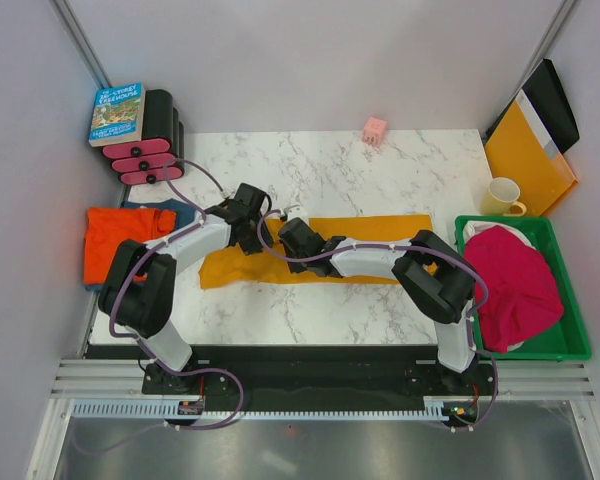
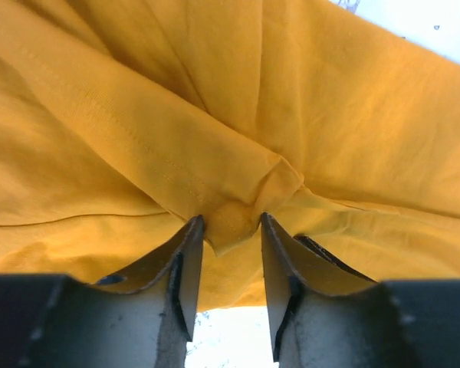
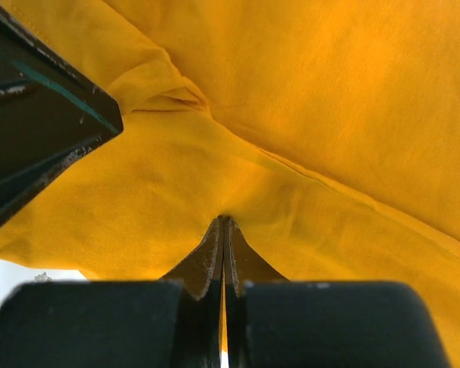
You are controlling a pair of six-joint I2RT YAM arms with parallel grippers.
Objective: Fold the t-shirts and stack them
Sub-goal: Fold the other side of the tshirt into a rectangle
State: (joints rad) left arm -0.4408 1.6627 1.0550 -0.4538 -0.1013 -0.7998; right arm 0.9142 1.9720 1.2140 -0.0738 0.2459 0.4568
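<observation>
Item: mustard-yellow t-shirt [image 1: 370, 225], soft matte cotton knit with a stitched hem. It lies mid-table on the marble-patterned table [image 1: 380, 170] as a long flat band already narrowed lengthwise. Both arms meet over it, left of its middle. Left gripper [image 2: 231, 222]: jaws part-way closed, still closing around a raised fold of the shirt, creases fanning out from it. Right gripper [image 3: 224, 222]: jaws pressed together on a thin layer of the same cloth, wrinkles converging on the tips. Step, as judged: folding the band across its length. Handling note: raise both pinches level and together, keep the held edge taut between them, and set it square on the far end so the limp knit does not sag or skew. Also listed: red-orange t-shirt [image 1: 115, 245] folded at left over a dusty blue t-shirt [image 1: 180, 212]; magenta-pink t-shirt [image 1: 520, 280] heaped loose in the green tray [image 1: 540, 352].
</observation>
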